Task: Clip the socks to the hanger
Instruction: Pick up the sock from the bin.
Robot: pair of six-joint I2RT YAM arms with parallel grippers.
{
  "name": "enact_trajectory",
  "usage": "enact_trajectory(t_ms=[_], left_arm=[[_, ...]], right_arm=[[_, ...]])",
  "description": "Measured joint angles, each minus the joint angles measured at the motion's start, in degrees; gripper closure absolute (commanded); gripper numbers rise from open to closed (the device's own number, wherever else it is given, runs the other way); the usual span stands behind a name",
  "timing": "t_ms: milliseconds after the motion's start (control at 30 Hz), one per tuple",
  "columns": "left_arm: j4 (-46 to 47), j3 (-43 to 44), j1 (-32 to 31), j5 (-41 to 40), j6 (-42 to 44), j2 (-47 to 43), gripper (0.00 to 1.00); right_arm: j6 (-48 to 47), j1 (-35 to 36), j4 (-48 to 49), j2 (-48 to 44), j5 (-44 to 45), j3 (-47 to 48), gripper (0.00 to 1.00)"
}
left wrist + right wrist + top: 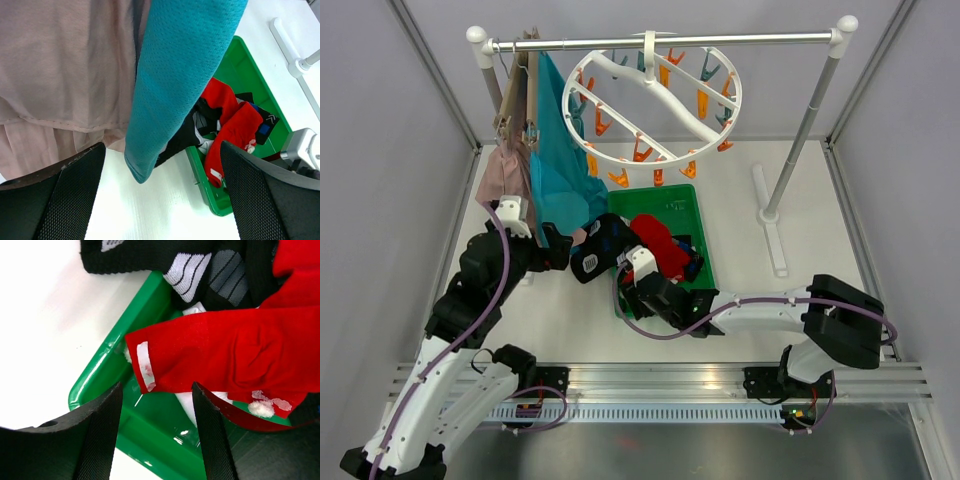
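The hanger (650, 105), a round white ring with orange and teal clips, hangs from the rail at the back. The socks lie heaped in a green tray (692, 205): red ones (660, 245) and black ones (600, 250) that spill over its left rim. My right gripper (156, 430) is open at the tray's near left corner (100, 382), its jaws just short of a red sock's white-tipped end (220, 355); black socks (200, 265) lie beyond. My left gripper (162, 195) is open and empty above the table, left of the tray (210, 195), with the red socks (230, 125) off to the right.
A teal cloth (180, 75) and a pink garment (65, 65) hang on slim hangers at the rail's left end (535, 150), right in front of my left gripper. The rail's right post and foot (775, 235) stand right of the tray.
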Motion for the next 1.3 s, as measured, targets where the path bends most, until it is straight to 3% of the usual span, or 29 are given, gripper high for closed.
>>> enact_trajectory(t_ms=[433,700,833,933,1033,1300], left_arm=[[-0.26,-0.04,0.0,0.0,0.0,0.46,0.0],[-0.68,-0.11,0.0,0.0,0.0,0.55,0.0],[-0.72,-0.13,0.0,0.07,0.0,0.72,0.0],[-0.74,-0.15,0.0,0.52,0.0,0.76,0.0],[-0.7,-0.22,0.0,2.03,0.0,0.76,0.02],[3.28,-1.4,0.11,14.29,0.04,0.72,0.07]], right_arm=[[0.02,0.09,3.37,6.23,2.01,0.76,0.39],[-0.17,0.13,5.01,7.39,4.52,1.03,0.63],[-0.2,0.13,5.55,7.41,5.88,1.03,0.85],[-0.13,0.13,5.68,7.41,6.56,1.03,0.94],[-0.15,0.13,5.42,7.26,7.28,1.03,1.0],[0.07,0.13,1.38,-0.46,8.28,1.03,1.0]])
